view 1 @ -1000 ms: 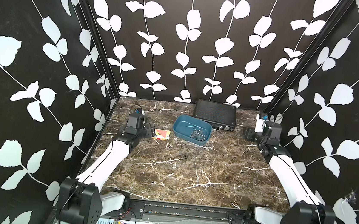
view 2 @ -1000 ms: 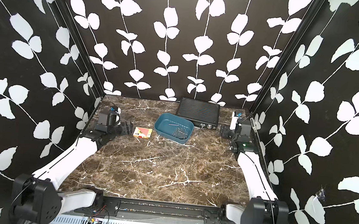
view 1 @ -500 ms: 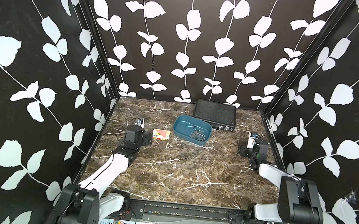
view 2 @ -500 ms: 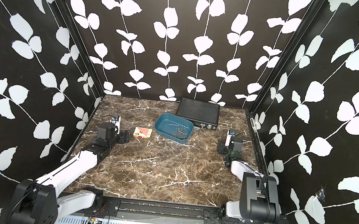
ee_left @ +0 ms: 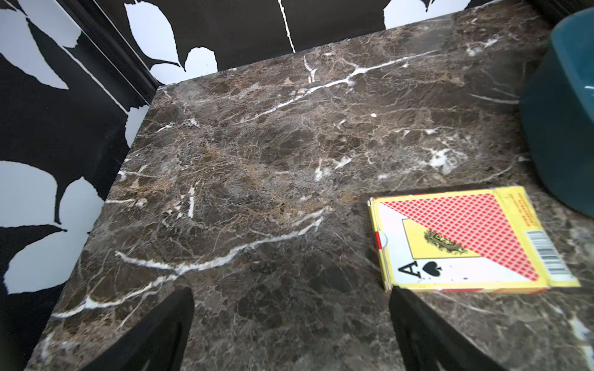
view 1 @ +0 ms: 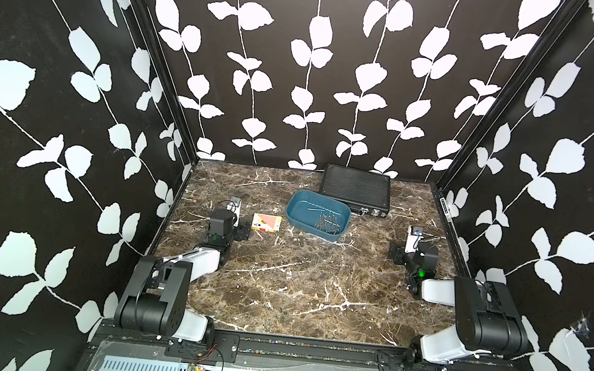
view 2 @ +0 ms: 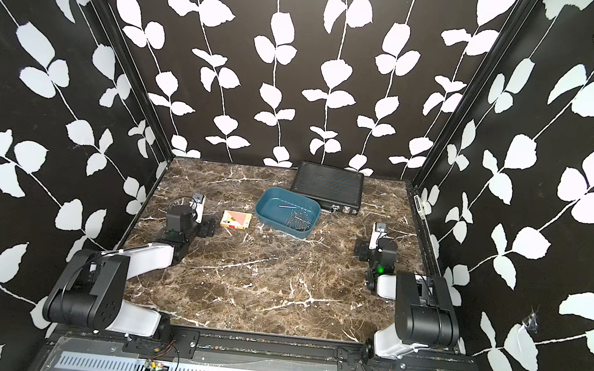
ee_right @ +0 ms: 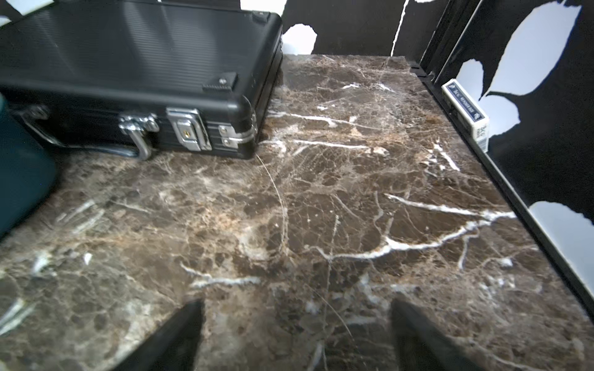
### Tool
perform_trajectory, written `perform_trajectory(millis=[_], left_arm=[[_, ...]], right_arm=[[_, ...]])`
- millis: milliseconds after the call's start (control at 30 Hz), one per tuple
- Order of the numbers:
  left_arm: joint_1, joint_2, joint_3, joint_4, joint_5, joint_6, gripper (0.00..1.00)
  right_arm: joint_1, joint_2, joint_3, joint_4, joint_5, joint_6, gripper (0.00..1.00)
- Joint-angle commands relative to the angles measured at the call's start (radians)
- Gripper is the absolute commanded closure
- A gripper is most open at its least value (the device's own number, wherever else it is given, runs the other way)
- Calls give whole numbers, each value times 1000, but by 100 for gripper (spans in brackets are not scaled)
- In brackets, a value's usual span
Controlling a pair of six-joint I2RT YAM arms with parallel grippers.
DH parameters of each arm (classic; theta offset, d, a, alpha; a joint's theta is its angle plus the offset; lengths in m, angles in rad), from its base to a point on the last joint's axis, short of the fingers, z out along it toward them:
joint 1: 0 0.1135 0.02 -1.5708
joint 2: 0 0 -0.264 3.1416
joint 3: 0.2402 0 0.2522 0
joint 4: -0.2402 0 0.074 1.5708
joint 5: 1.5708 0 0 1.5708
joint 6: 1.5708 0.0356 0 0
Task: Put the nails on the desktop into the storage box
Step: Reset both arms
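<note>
Nails (view 1: 327, 223): inside the storage box (view 1: 298, 214). Desktop (view 1: 297, 279) beneath it. Black case (view 1: 356, 190), shut, just behind the box. Left gripper (ee_left: 291, 289) and right gripper (ee_right: 295, 302) well apart from the box on opposite sides, jaws spread wide over marble. Card pack (view 1: 266, 223) near the box, toward the left gripper. Most heaped at the box's right-gripper end, criss-crossed, mostly pointing across its short side; one loose nail (view 1: 312, 207) along its long side. Contents shown in both top views; wrist views catching only an edge of the box.
</note>
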State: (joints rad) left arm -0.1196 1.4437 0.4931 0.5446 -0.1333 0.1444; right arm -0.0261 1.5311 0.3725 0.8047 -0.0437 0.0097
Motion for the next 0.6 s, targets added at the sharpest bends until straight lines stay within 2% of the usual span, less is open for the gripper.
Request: perform_trajectory(millis=[0,133,267,333,567], left_arm=[[11,21,-38,165,49,34,3],[31,58,-50,224,54,11,2],[59,120,-91,367,82,-14,2],[66,103,-79,310,95,-19,2],[83,111,-74,313,105,-33,1]], right_arm=[[8,-3,32,35,5,-11,0],[21,-4,34,27,33,-16,1],[24,-6,34,26,38,-19,1],[25,-6,35,25,38,-19,1],[25,-5,34,26,39,-20,1]])
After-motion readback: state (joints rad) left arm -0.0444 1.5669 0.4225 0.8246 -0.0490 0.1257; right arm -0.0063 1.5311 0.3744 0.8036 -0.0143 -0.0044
